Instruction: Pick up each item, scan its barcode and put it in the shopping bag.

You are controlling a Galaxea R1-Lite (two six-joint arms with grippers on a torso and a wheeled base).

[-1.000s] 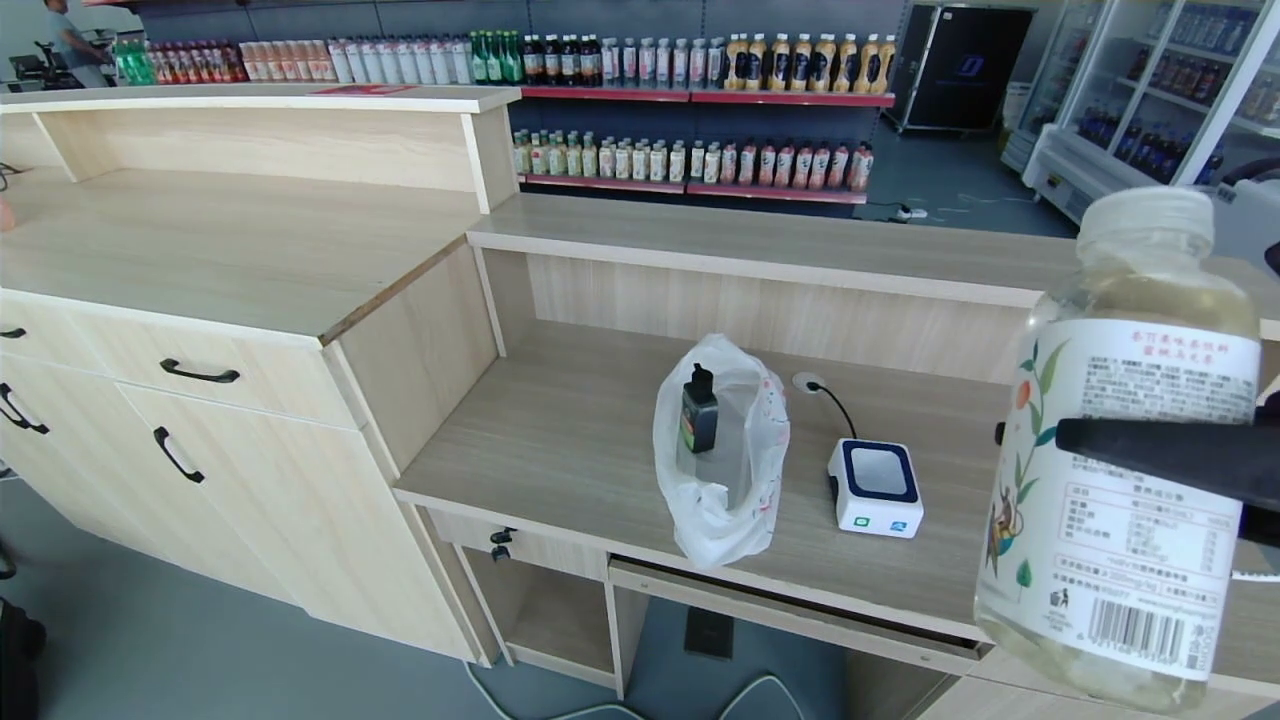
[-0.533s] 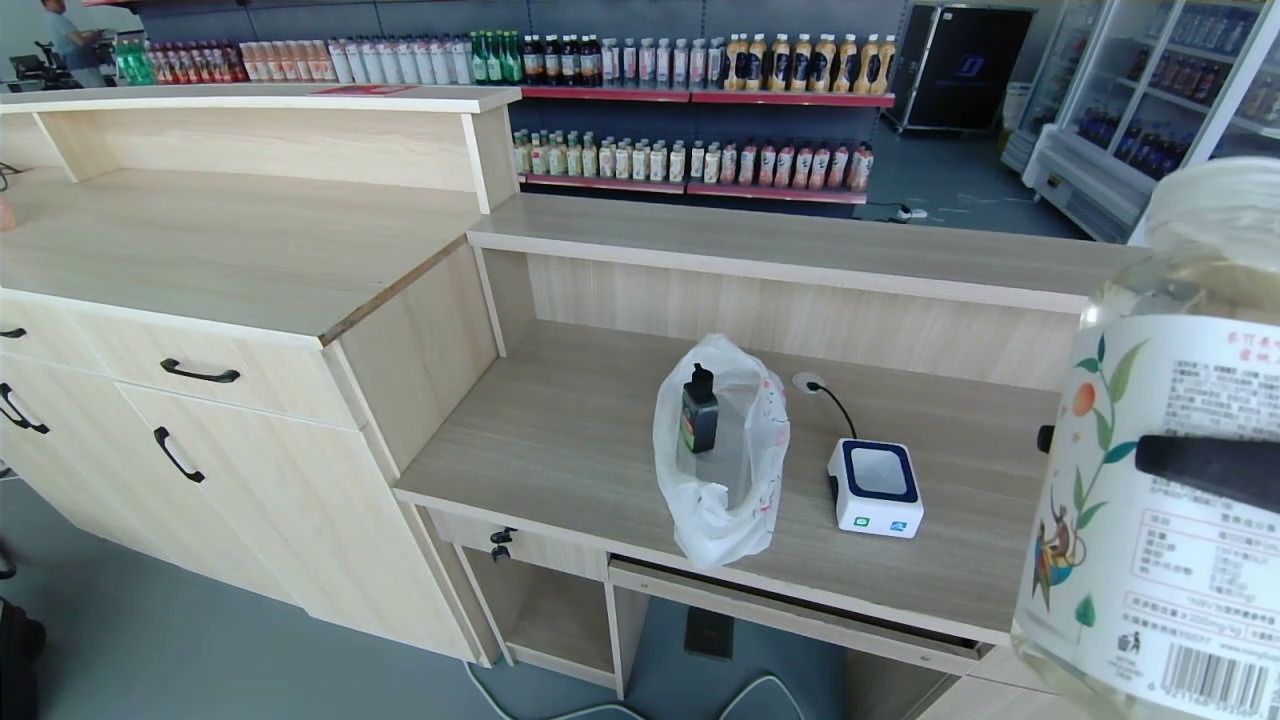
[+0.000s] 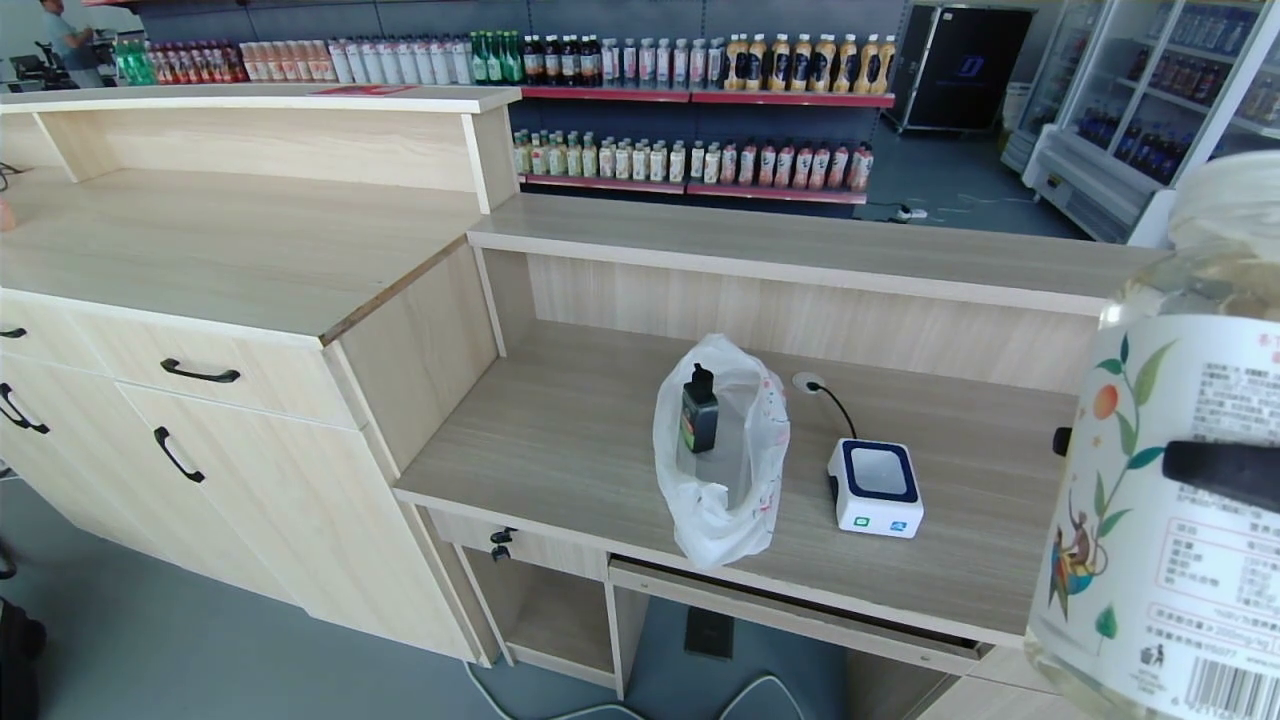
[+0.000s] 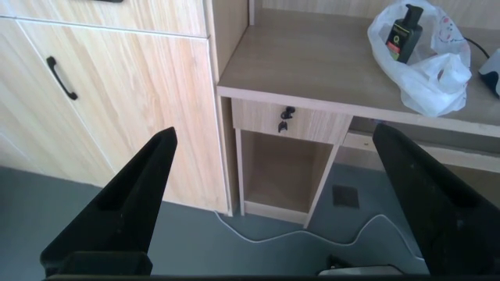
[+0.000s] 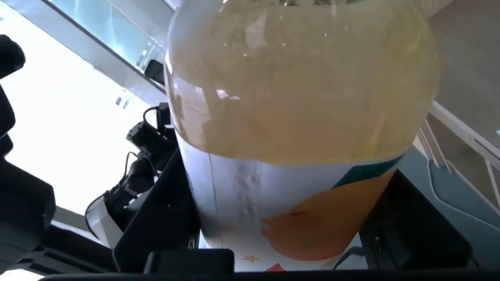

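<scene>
While the right gripper [image 5: 297,234] clamps a clear, white-labelled bottle of pale drink [image 3: 1130,540], the left gripper [image 4: 275,136] hovers. Its fingers [image 4: 133,203] gape wide

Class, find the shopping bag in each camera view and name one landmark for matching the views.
Head view: shopping bag stands on the counter, left of the scanner.
Left wrist view: shopping bag on the counter, beyond the keyed drawer.
Right wrist view: this camera faces the pale drink bottle.
Shared landmark: the dark bottle standing inside the bag.
</scene>
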